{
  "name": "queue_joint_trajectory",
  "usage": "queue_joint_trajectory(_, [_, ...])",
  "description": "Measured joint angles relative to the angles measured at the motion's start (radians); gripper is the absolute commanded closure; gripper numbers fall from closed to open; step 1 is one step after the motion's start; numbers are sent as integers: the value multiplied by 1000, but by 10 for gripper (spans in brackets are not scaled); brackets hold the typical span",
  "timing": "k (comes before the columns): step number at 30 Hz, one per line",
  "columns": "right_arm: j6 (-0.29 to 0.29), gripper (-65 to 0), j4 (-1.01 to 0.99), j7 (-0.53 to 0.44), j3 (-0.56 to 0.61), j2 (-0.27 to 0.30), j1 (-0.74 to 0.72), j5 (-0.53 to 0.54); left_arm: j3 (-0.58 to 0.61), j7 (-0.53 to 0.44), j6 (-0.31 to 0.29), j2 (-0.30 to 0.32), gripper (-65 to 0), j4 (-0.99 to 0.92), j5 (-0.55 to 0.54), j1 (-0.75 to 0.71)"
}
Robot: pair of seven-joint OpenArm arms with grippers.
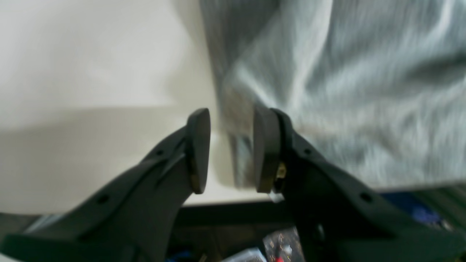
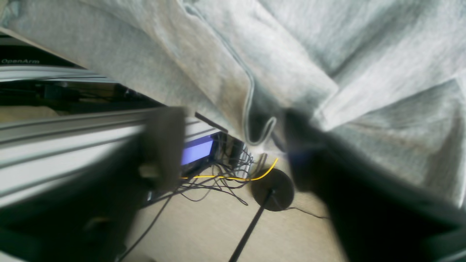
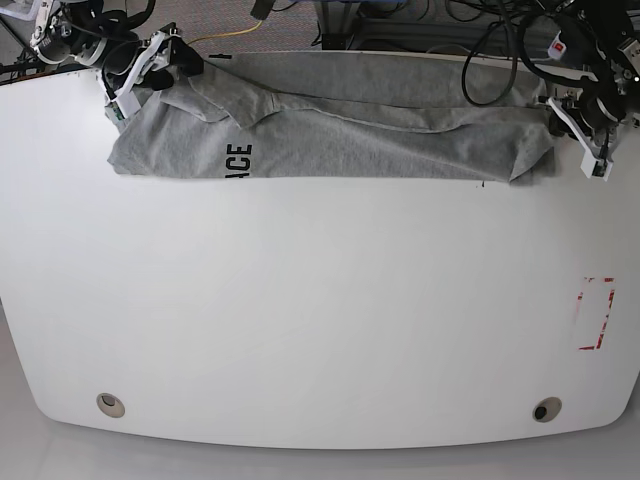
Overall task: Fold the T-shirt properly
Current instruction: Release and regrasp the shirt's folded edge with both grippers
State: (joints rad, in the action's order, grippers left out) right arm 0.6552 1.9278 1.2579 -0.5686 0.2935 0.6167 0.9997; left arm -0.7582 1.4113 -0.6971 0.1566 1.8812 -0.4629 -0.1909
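The light grey T-shirt (image 3: 380, 140) lies as a long crumpled band along the far edge of the white table (image 3: 320, 320), with black letters "ACE" (image 3: 239, 159) showing. My left gripper (image 3: 588, 140) is at the shirt's right end. In the left wrist view it (image 1: 233, 151) is open, with a fold of the shirt (image 1: 364, 91) between the pads. My right gripper (image 3: 140, 80) is at the shirt's far left corner. In the right wrist view it (image 2: 233, 149) is open, and the shirt's hem (image 2: 258, 127) hangs over the table edge between the blurred fingers.
A red tape rectangle (image 3: 597, 313) marks the table's right side. Two round holes (image 3: 111, 404) (image 3: 545, 410) sit near the front edge. Cables (image 3: 490, 50) lie behind the table. Below the far edge are a frame rail (image 2: 54, 123), a yellow wire (image 2: 233, 178) and a round black stand base (image 2: 272, 189).
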Motion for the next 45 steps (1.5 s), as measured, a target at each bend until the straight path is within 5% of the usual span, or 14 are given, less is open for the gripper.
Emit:
queue_joint_trajectory(8, [7,-553,6,3,-18,-8,-43,-4,0,-2,0,-1,-193,-3,3,107])
queue_joint_trajectory(19, [7,-553,8,3,-12,-39,-135,0,3,-5,65,3,-289,-174,2,155])
queue_joint_trajectory(25, [6,-553,8,3,-6,-36,-137,-2,5,-5,8,3,-296,-178,-11,87])
queue_joint_trajectory(35, [3,-544,8,0,106,-84,-170,-132,91,-6,4,5,-268,-185,-21,38])
queue_joint_trajectory(40, [1,-361,8,-3,108,-92,-181,-132,95,-6,4,5,-36,-184,-21,36])
queue_joint_trajectory(45, [0,-125,-34,-1,109,-91,-207,-132,93,-9,4,5,-3,-184,-21,37])
